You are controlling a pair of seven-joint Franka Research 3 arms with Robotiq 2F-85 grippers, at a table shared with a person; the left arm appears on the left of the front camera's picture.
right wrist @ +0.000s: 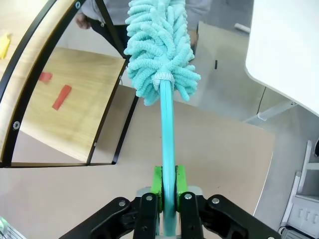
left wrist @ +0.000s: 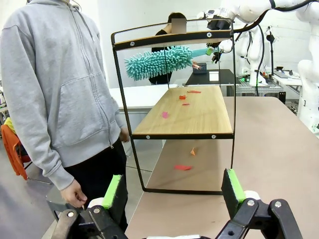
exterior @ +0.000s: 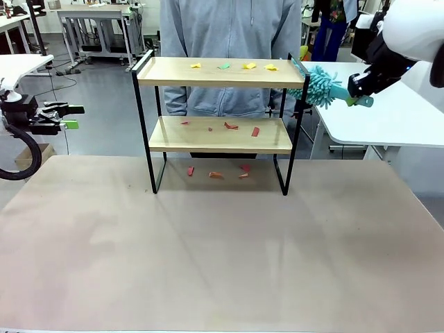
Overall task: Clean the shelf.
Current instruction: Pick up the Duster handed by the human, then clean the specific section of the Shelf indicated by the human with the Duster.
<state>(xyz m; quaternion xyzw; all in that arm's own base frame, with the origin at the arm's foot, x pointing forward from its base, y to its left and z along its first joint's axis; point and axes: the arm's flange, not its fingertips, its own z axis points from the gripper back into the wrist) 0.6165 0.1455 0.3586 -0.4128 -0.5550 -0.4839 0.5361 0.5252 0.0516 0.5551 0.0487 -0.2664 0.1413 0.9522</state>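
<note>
tan table (exterior: 222,263), scrap-strewn shelf (exterior: 173,70), person (exterior: 229,28) behind, right gripper (right wrist: 168,183) clamping duster (exterior: 319,84), left gripper (exterior: 71,116) agape

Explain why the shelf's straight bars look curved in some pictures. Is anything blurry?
Right wrist view: the wide lens curves the shelf. Left wrist view: its top rail arches too. Front view: bars straight, soft shadow underneath on the table, nothing blurred.
</note>
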